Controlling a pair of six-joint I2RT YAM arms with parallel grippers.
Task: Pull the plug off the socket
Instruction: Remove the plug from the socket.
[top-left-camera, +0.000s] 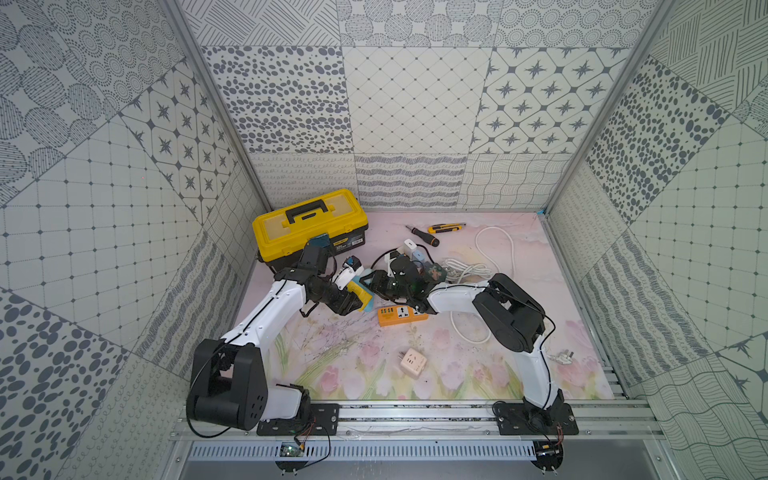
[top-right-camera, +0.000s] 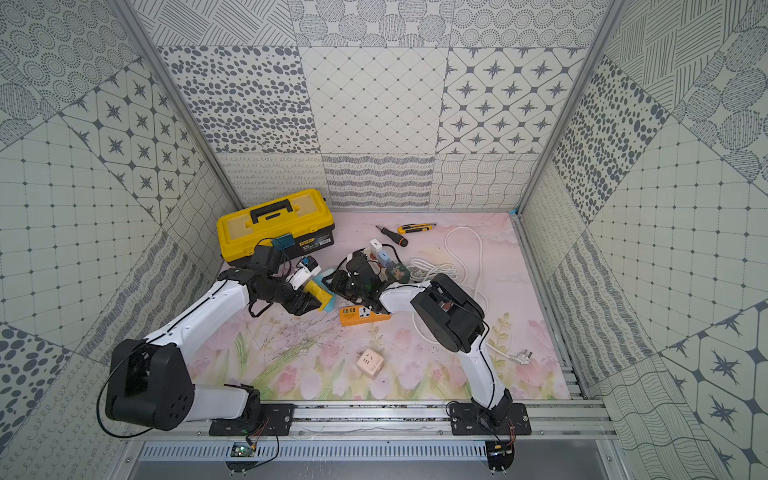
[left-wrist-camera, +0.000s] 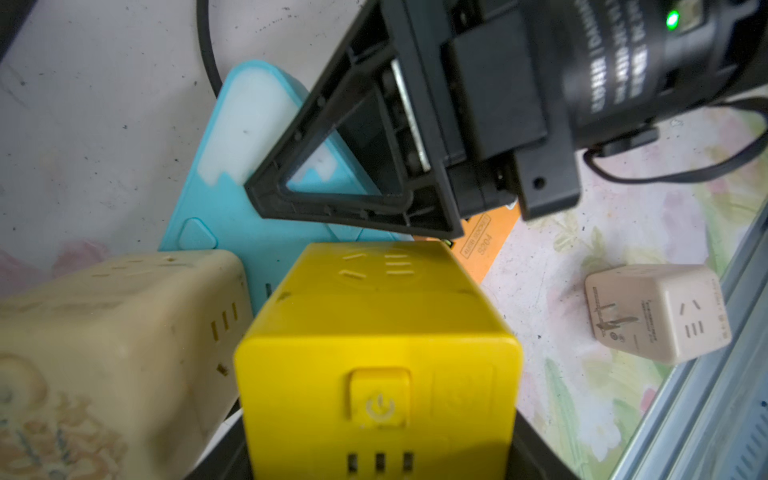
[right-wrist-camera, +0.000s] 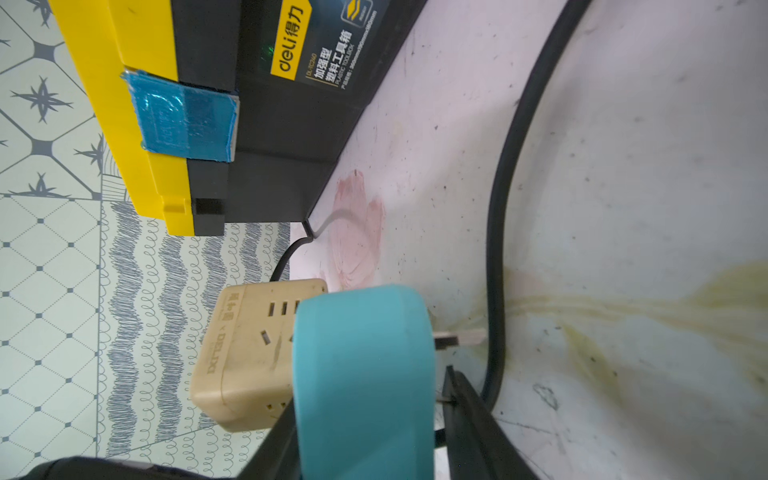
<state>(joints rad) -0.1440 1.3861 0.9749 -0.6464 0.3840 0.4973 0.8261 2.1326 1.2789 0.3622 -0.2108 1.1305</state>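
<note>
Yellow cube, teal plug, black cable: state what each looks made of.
Yellow cube: hard moulded plastic, smooth, slightly glossy; crisp slots, moulded power button. Teal plug: plastic too, matte, rounded edges; its prong looks like dull bare metal. Black cable: probably a rubber or vinyl sheath, judging by its smooth bend.

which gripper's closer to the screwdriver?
Right. The right gripper is robot-side of the screwdriver; the left gripper, holding the yellow socket, is farther back toward the robot and left.
</note>
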